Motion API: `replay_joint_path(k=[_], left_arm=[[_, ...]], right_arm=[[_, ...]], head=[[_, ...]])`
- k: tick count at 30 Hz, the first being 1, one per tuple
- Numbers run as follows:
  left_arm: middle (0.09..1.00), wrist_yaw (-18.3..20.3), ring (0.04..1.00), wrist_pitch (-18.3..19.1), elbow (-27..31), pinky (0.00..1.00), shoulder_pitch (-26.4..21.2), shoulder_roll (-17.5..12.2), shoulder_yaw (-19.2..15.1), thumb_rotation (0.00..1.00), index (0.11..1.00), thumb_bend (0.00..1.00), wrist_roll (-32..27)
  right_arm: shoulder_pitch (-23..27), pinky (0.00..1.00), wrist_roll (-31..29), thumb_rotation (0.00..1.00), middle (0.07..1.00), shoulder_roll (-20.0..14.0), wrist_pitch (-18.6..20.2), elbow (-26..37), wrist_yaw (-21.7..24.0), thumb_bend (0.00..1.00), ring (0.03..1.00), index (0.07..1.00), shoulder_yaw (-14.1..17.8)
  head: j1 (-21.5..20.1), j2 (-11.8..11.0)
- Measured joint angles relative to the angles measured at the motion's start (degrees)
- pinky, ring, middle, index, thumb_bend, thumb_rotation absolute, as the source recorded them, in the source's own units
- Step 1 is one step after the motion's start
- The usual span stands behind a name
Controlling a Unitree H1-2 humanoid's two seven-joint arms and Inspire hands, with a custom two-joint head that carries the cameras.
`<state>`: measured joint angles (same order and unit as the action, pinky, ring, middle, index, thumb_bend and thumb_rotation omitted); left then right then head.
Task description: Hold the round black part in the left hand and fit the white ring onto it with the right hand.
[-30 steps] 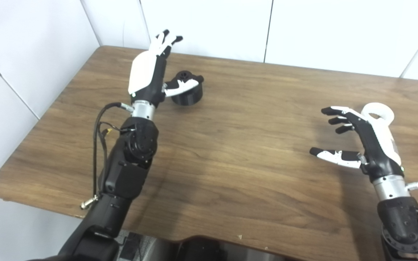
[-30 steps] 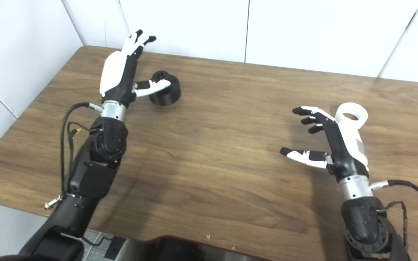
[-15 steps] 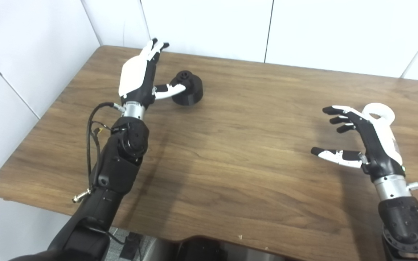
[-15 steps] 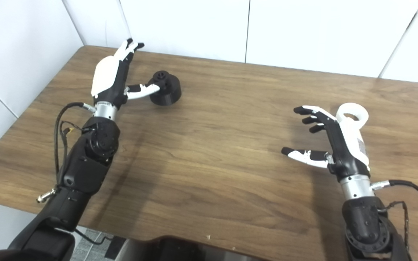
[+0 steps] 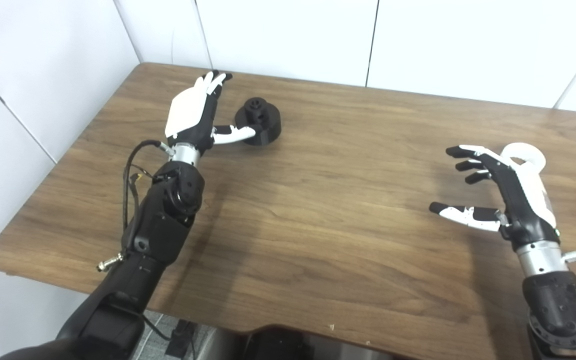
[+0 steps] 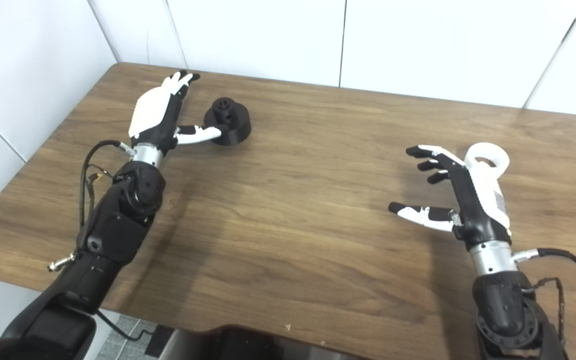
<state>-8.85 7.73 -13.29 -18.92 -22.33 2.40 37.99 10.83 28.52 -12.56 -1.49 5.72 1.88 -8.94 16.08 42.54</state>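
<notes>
Black part (image 5: 258, 114): rigid, likely light; grip round the sides.
White ring (image 6: 488, 156): stiff, likely slick; pinch rim.
L hand (image 5: 191, 113): released, thumb beside part.
R hand (image 6: 460, 192): released, empty.

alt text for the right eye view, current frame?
Robot's left hand lies open beside the round black part at the far left of a wooden table, thumb reaching to the part's near side, not yet gripping. The right hand hovers open at the right, in front of the white ring lying on the table.
</notes>
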Motion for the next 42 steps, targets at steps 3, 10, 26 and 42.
replay_joint_path(k=[3, 10, 26, 42], left_arm=[[1.0, 0.79, 1.0, 0.38, -0.72, 0.96, -0.13, -0.39, 1.0, 0.51, 0.911, 1.0, 0.01], [1.0, 2.44, 1.0, 2.27, -1.73, 0.99, -0.13, -0.69, 2.11, 0.54, 0.93, 1.0, 0.02], [1.0, 3.0, 1.0, 4.74, -4.1, 1.0, -0.69, -0.81, 4.55, 0.54, 0.939, 1.0, 0.65], [1.0, 0.01, 1.0, 4.26, -12.78, 1.0, -5.35, -0.73, 5.2, 0.48, 0.923, 1.0, 0.28]], right_arm=[[0.0, 0.59, -0.1, 0.13, 0.767, -0.05, -0.01, 0.02, 0.0, 0.76, 0.698, 0.731, 0.05], [-0.02, 0.58, -0.14, 0.13, 0.764, -0.1, 0.0, 0.12, 0.03, 0.76, 0.693, 0.728, 0.17], [-0.57, 0.58, -0.22, 0.13, 0.77, -0.54, -0.03, 0.46, 0.03, 0.76, 0.702, 0.728, 0.51], [-1.68, 0.59, -0.49, 0.1, 0.771, -0.79, -0.02, 1.83, 0.35, 0.76, 0.703, 0.718, 0.7]], head=[[-0.09, 0.09], [-0.18, 0.17], [-0.53, 0.26], [-0.79, 0.35]])
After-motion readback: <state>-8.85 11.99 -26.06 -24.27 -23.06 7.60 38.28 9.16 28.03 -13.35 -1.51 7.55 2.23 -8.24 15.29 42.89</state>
